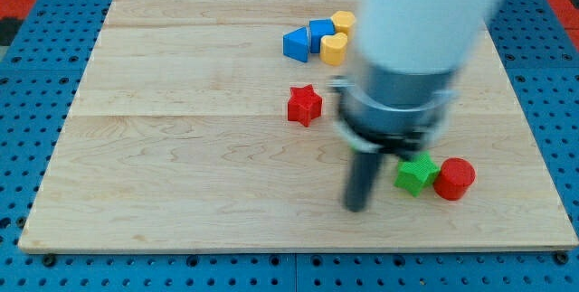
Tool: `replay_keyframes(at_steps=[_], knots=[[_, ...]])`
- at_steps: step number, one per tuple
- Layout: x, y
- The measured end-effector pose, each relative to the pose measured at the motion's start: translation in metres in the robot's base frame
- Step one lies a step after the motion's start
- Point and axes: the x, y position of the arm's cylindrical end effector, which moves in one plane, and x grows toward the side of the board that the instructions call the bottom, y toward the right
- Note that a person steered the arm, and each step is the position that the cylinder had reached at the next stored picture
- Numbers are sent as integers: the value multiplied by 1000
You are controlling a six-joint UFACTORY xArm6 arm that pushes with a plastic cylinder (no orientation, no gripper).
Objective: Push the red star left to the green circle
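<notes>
The red star (305, 105) looks like a small, stiff, light block, likely plastic or painted wood, lying flat on the smooth wooden surface (181, 147). It should slide easily under a gentle push and will not deform. Its pointed outline is the awkward part: a push landing on one arm of the star would likely spin it instead of moving it straight. There is nothing to grasp with, since the arm carries no gripper, only a rod. So the place to press is the star's right-hand side, in a notch between two points or square through its middle.

My tip (356, 207) rests on the surface toward the view's bottom. The star lies up and to the left of it, well apart. Just to the right of the tip sit a green block (416, 174) and a red cylinder (454, 178), touching each other. The green one appears more star-like than round, so I cannot say it is the circle named in the task. A sliver of another green piece shows; the arm's body hides the rest.

Far above the tip is a cluster: a blue block (296, 45), a second blue block (321, 32), a yellow block (334, 50) and another yellow block (343, 21).

The rod hangs vertically from the wide grey-and-white wrist (403, 75), which is blurred and covers the right centre of the board.
</notes>
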Motion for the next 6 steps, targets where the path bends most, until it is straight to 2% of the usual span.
replay_keyframes(at_steps=[1,2,3,4,6], knots=[[-50,-73],[-113,-119],[-161,-124],[-158,-54],[-76,16]])
